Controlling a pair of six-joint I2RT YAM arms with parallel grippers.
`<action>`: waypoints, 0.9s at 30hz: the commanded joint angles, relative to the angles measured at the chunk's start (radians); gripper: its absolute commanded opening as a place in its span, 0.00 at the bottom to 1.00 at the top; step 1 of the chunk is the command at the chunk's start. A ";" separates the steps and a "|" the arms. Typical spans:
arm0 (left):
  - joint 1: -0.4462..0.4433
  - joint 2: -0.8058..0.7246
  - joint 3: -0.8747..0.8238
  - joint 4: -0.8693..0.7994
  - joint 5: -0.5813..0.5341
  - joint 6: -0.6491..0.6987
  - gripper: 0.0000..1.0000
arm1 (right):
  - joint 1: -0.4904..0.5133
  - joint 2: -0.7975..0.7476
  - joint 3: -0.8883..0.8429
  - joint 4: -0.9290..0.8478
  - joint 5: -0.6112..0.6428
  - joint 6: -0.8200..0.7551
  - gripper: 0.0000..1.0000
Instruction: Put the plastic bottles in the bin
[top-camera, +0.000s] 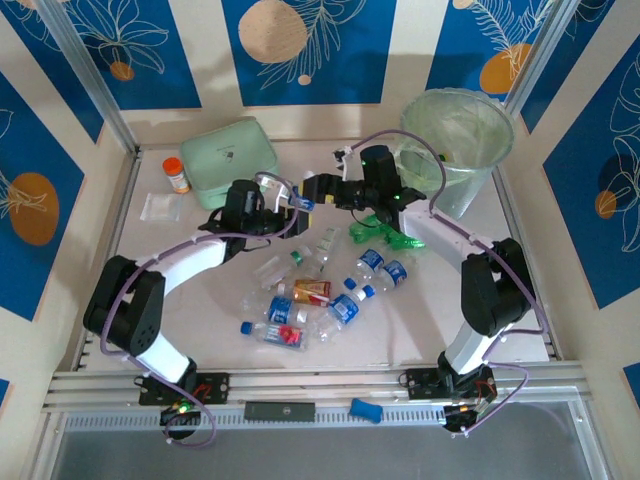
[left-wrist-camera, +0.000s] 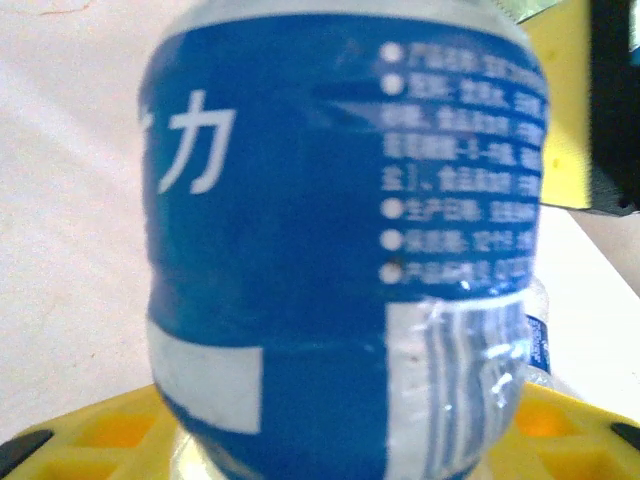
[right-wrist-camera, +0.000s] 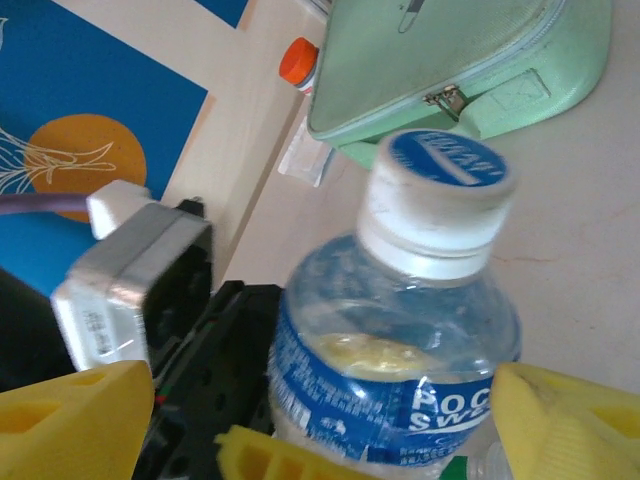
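**Mid-air hand-over: the bottle could drop well short of the bin**

What could go wrong: The bin stands at the far right of the counter, well apart from the hand-over. The carry to it looks long, and a right arm swinging wide could knock its wall or snag the thin clear liner. The heap of plastic bottles lies loose mid-counter, with green bottles just beside the right arm. A low sweep would likely scatter them.

The Pocari Sweat bottle is the pressing worry. It hangs above the counter between the two arms, with the left gripper clamped on its labelled body and yellow fingers showing at either side. The right gripper has its fingers apart on either side of the labelled body, not touching it. If the left lets go before the right bites, the bottle falls. A grip taken on the smooth, tapering shoulder might also squirt it out.

Containers: The bin's inside is hard to read through liner and translucent wall, so I cannot tell what it holds. The mint-green zip case at the far left is zipped closed. The bottles on the counter look capped and mostly empty. The held one is capped and clear above its label, with no liquid level I can make out. The small orange-capped jar stands beside the case, contents unclear
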 joint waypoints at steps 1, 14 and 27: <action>-0.015 -0.045 -0.030 0.115 0.063 -0.032 0.44 | 0.017 0.030 0.036 -0.051 0.014 -0.025 0.87; -0.030 -0.088 -0.091 0.191 0.095 -0.071 0.47 | 0.060 0.069 0.068 -0.086 0.036 -0.047 0.72; -0.033 -0.183 -0.155 0.176 0.054 -0.102 0.91 | 0.010 0.004 0.027 -0.075 0.086 -0.064 0.57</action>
